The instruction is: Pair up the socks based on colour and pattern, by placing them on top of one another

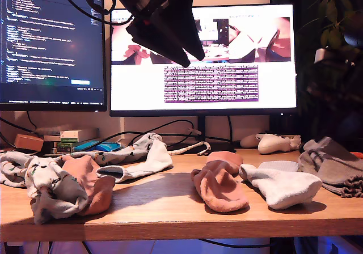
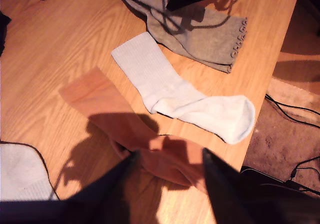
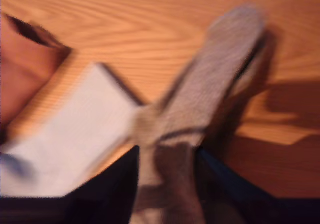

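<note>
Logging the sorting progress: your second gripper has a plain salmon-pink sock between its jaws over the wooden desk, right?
Not quite: in the second wrist view my second gripper has a grey-taupe sock between its jaws, not a salmon-pink one. It is over the wooden desk, as you say.

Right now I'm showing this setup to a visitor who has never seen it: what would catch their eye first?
Probably the socks strewn over the wooden desk: a pink sock and a white sock lying side by side in the middle, and a jumbled heap at the exterior view's left. Next, the two lit monitors behind them, and the dark arm hanging overhead.
</note>
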